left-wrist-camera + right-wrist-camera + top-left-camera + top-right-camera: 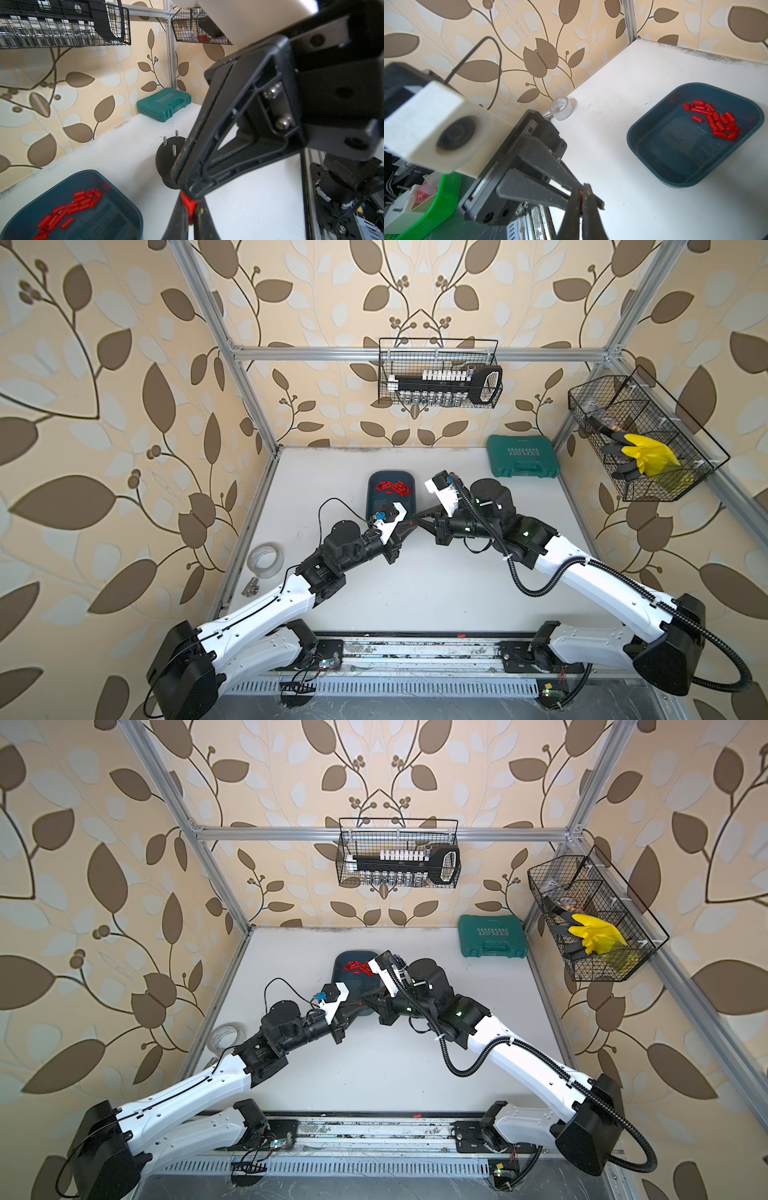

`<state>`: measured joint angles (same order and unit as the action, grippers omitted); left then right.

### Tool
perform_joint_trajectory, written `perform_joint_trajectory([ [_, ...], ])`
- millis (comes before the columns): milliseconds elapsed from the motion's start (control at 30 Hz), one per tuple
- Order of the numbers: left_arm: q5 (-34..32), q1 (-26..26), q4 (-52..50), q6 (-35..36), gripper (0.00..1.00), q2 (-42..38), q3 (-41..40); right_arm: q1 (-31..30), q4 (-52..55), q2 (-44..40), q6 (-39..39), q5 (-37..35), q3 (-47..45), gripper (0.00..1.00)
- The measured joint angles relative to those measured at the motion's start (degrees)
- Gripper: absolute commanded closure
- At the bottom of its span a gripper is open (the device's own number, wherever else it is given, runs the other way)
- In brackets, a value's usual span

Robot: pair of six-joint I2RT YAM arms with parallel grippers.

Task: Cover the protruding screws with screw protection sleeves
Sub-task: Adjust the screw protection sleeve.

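Tip to tip, the left end effector (pixel 406 526) and right end effector (pixel 581 197), jaws nearly closed, pinch 1 shared screw protection sleeve (pixel 187 202): likely a regrip before capping the protruding screws (pixel 174 149).

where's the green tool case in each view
Both top views: green plastic tool case at the table's far right corner.
Left wrist: beyond the black round dome base, case at.
Right wrist: not in it.
Shared landmark: dark blue plastic tray holding red sleeves.
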<state>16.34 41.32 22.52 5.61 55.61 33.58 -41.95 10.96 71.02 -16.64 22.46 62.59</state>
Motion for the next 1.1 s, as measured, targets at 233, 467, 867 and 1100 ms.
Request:
perform_joint_trajectory([
  [233, 0.02, 0.00, 0.00, 0.00, 0.90, 0.00, 0.00, 0.00, 0.00, 0.00, 0.00, 0.00, 0.00, 0.99],
  [467, 0.22, 0.02, 0.13, 0.20, 0.81, 0.00, 0.11, -0.09, 0.02, 0.00, -0.02, 0.02, 0.00, 0.99],
  [867, 1.03, 0.35, 1.46, 0.33, 0.64, 0.37, 0.31, 0.07, 0.94, 0.00, -0.44, -0.33, 0.00, 1.00],
  [1100, -1.01, 0.37, 1.27, 0.39, 0.61, -0.09, -0.92, 3.76, 2.23, -0.04, -2.89, 0.24, 0.11, 1.00],
])
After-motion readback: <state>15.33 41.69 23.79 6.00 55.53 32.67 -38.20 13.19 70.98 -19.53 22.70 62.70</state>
